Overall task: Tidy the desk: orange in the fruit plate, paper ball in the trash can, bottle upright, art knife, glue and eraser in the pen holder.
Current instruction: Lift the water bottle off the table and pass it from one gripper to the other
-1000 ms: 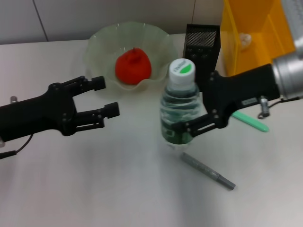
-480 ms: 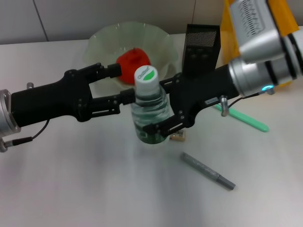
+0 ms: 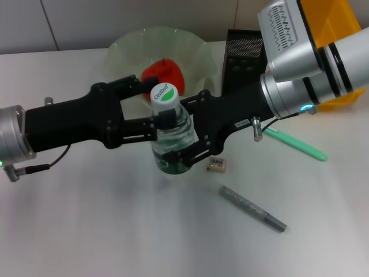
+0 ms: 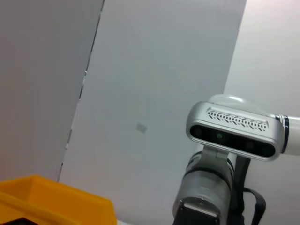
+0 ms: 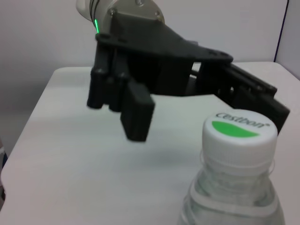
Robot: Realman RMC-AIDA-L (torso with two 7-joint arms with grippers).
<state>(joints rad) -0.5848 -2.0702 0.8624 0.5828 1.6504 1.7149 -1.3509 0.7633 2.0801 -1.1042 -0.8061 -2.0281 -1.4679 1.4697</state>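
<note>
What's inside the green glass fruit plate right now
The orange sits inside the fruit plate. The left end effector and the bottle cover its lower part and the plate's near rim, so anything else there is hidden.

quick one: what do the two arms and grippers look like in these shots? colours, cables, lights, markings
Both grippers, left gripper and right gripper, are matte black with linkage-style fingers ending in blocky pads. Each sits on a silver wrist collar. A thin black cable loops under the left wrist. The right arm is white and silver with a ribbed vent panel, a small teal light at the wrist and a white label on the gripper body. A green light shows on the left arm.
</note>
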